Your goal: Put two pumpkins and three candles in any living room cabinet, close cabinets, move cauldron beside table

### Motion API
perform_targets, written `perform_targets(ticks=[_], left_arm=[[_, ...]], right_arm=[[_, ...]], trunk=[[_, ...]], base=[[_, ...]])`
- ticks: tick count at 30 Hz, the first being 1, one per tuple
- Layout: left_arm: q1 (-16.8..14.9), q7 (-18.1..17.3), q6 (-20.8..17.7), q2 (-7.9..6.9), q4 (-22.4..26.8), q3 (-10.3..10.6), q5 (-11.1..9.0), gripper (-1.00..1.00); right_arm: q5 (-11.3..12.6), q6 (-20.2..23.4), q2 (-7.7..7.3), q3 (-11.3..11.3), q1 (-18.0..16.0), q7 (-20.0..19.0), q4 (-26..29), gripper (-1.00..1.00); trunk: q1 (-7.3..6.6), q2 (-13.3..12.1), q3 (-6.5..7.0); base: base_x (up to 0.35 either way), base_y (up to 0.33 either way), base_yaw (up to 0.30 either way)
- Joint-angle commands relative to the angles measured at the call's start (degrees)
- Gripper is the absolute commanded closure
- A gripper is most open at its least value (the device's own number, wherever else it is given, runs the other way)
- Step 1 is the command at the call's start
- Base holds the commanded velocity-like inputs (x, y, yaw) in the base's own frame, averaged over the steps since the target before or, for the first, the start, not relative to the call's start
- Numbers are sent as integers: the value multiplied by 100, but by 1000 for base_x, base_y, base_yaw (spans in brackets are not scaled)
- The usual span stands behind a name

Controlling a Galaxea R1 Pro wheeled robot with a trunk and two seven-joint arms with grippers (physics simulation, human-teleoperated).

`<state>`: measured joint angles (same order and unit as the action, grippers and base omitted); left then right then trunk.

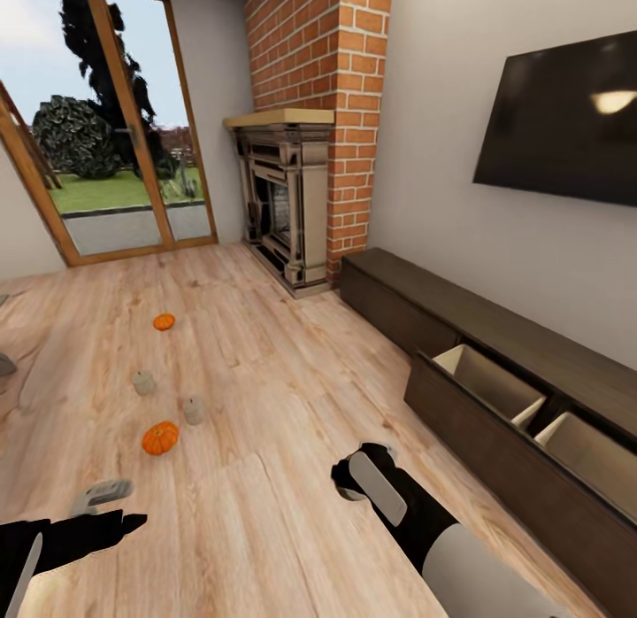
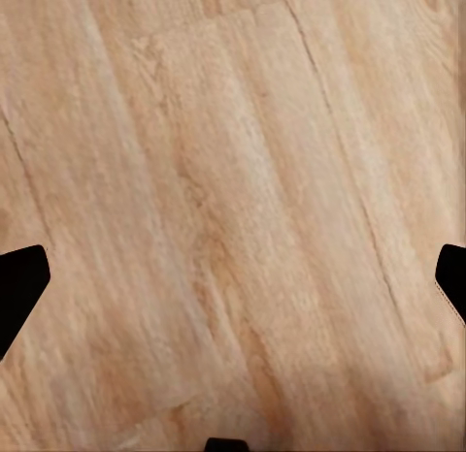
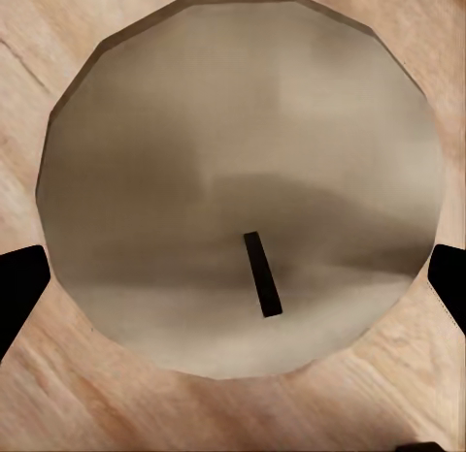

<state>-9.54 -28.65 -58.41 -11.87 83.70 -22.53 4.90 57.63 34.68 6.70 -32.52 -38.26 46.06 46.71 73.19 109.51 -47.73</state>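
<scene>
Cabinet [image 1: 495, 352] along the wall has two drawers pulled out, pale interiors showing nothing inside. Right gripper [image 3: 233, 277] is clamped around a candle [image 3: 238, 180], wick end facing the wrist camera; left gripper [image 2: 233, 277] has fingers spread over bare floor [image 2: 233, 180]. Two pumpkins [image 1: 160, 437] and two more candles [image 1: 193, 410] sit on the floor, well apart from the cabinet.

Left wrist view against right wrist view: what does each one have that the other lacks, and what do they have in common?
The right wrist view has a candle, seen end-on with its dark wick, between the jaws of the right gripper. The jaws flank its sides, but I cannot tell whether they press on it. The left wrist view has nothing but bare planks between the wide-open jaws of the left gripper. Both have the light wooden floor and dark jaw tips at the picture's edges.
</scene>
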Motion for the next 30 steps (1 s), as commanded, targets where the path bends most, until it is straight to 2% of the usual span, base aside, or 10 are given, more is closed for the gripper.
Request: perform_targets(ticks=[1, 4, 5, 14, 22, 30], left_arm=[[-4, -53, -21, 1, 6, -6, 52, -100], [-4, -53, -21, 5, 6, -6, 54, -100], [-4, -53, -21, 4, 6, -6, 48, -100], [-4, -53, -21, 9, 6, -6, 49, -100], [-4, -60, -21, 9, 6, -6, 53, -100], [-4, -61, -21, 9, 6, -6, 50, -100]], right_arm=[[36, 4, -2, -16, -6, 35, -2, 100], [30, 8, -3, -77, 1, 34, -11, 100], [18, 5, -3, -252, 2, 34, -13, 100], [20, 4, 18, -321, 3, 39, -13, 100], [19, 4, 28, -324, 3, 37, -13, 100], [12, 4, 86, -325, 3, 35, -13, 100]], trunk=[[2, 2, -5], [2, 2, -5], [2, 2, -5], [2, 2, -5], [2, 2, 9], [2, 2, 40]], base=[[309, -46, 0], [322, -17, 0], [331, -2, 0], [335, 0, 7], [327, 0, 240], [175, -36, 269]])
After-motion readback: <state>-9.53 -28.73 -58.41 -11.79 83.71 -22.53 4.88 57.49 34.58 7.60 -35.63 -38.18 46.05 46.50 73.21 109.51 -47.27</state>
